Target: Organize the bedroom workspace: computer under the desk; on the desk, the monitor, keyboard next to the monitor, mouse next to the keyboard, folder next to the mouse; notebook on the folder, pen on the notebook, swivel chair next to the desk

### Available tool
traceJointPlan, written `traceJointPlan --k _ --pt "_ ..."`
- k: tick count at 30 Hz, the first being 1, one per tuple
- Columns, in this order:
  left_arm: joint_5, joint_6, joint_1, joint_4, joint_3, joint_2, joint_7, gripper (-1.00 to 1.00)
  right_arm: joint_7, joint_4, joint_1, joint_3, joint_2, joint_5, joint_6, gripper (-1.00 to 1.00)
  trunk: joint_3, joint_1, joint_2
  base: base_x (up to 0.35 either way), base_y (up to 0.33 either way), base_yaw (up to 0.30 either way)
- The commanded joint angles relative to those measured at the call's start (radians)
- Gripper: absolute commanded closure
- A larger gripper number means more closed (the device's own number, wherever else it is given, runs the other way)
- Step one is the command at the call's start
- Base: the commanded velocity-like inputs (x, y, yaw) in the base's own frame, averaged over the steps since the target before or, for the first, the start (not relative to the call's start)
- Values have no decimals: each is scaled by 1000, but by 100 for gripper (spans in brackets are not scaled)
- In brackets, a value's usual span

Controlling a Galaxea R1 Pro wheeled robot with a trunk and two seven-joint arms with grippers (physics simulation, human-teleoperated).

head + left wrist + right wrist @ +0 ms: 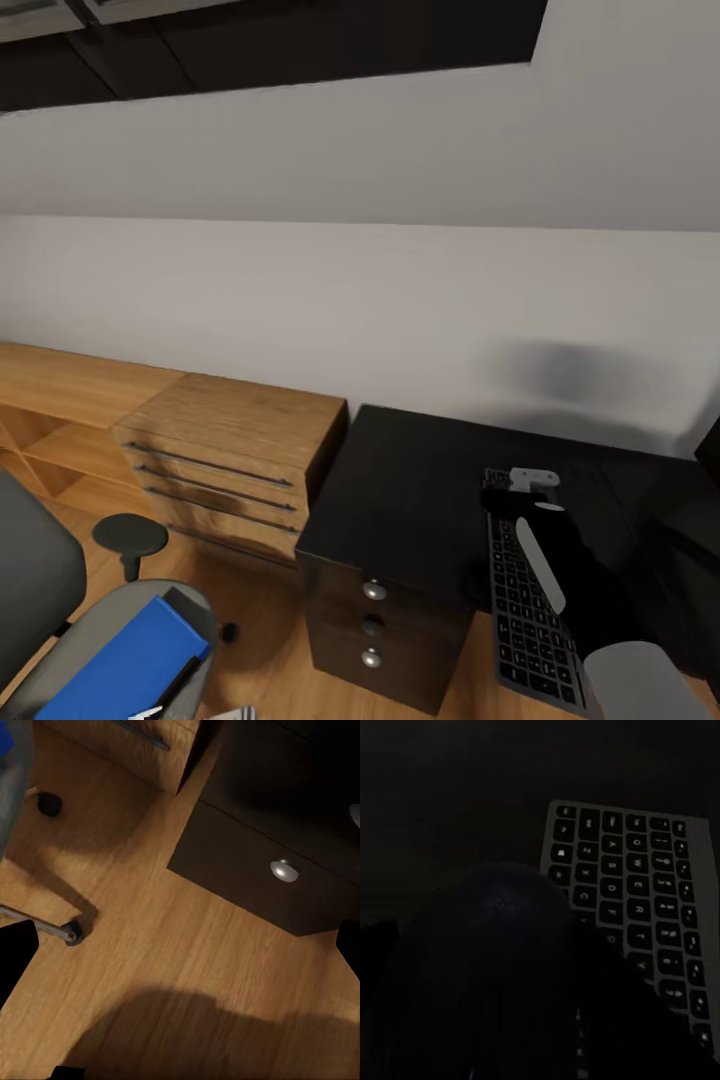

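Keyboard (528, 598) lies on the black tabletop (420, 490), long axis running front to back, near end sticking out well past the front edge. Right arm (560, 570) extends over the keyboard; the right gripper (527, 485) sits above its far end. In the right wrist view a dark rounded object (502, 945), possibly the mouse, blocks the fingers, with keyboard keys (645, 915) beside it; whether the gripper is open or closed cannot be told. Drawer pedestal (375, 630) with silver knobs stands under the tabletop's left end, beside a light-wood chest (230, 450). Folder (125, 665), blue, rests on the chair (60, 640) seat at lower left. Left wrist view looks down on wood floor (150, 945), a knob (283, 870) and a caster (73, 932); left gripper state cannot be told.
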State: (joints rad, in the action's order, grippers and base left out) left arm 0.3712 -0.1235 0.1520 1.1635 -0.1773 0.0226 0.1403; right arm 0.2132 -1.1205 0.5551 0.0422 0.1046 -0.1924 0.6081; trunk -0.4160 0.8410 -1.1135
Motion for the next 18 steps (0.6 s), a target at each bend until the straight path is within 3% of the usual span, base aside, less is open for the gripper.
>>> traceJointPlan --k 1,5,12,18 --pt "9 -4 0 2 -4 1 8 -100 6 -1 0 3 1 -14 2 100 -1 0 -1 0 0 265" --pt "9 -4 0 2 -4 1 8 -100 5 -1 0 5 1 -13 3 100 -1 0 -1 0 0 126" --pt "9 -4 0 1 -4 0 8 -100 41 0 -1 62 0 -2 1 100 -1 0 -1 0 0 14" --pt "9 -4 0 1 -4 0 8 -100 53 1 -2 73 0 -1 -2 100 -1 0 -1 0 0 0"
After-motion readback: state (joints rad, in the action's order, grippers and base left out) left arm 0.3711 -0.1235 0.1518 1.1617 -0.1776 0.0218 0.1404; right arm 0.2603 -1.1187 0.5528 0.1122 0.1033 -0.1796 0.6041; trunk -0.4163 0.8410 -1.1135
